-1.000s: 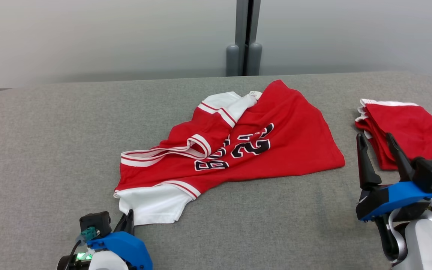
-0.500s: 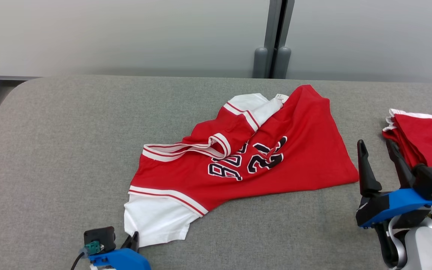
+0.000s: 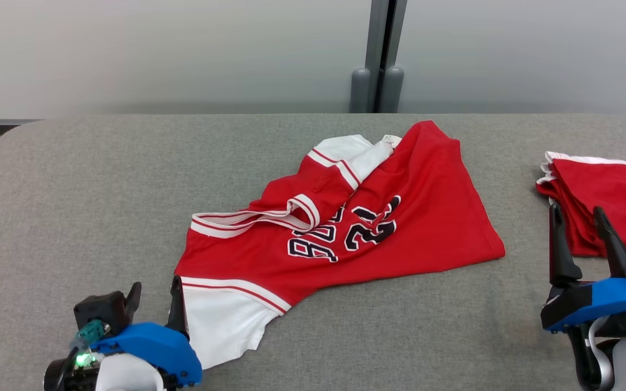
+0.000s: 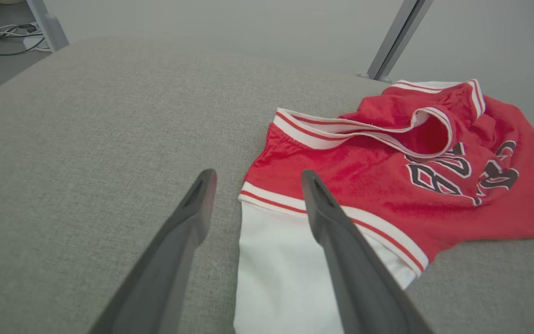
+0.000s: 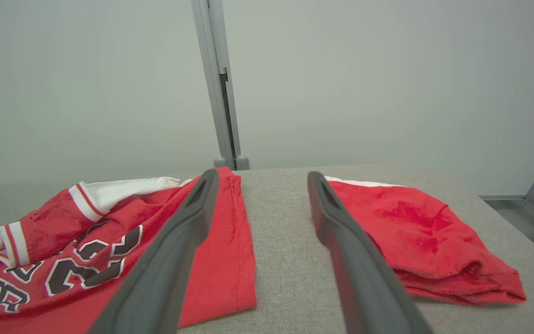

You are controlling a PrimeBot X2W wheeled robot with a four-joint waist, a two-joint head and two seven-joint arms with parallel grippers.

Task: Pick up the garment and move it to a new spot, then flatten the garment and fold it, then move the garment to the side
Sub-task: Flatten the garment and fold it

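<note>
The garment (image 3: 400,217) is a red jersey with white sleeves and dark numbers, lying crumpled in the middle of the grey table (image 3: 74,179). My left gripper (image 3: 155,290) is open at its near-left corner. In the left wrist view that gripper (image 4: 257,178) has one finger over the white sleeve (image 4: 276,260) and the other over bare table, holding nothing. The right gripper (image 3: 576,214) stands open to the right of the jersey's hem. Seen from the right wrist, this gripper (image 5: 263,176) hangs above the bare strip beside the jersey (image 5: 230,260).
A second red garment (image 3: 601,184), folded, lies at the table's right edge, just behind my right gripper; it also shows in the right wrist view (image 5: 415,232). A grey post (image 3: 378,54) stands behind the table. Bare table spreads to the left.
My left gripper has opened and let go of the white sleeve, which now lies flat on the table. The head camera has shifted; the right gripper stays open.
</note>
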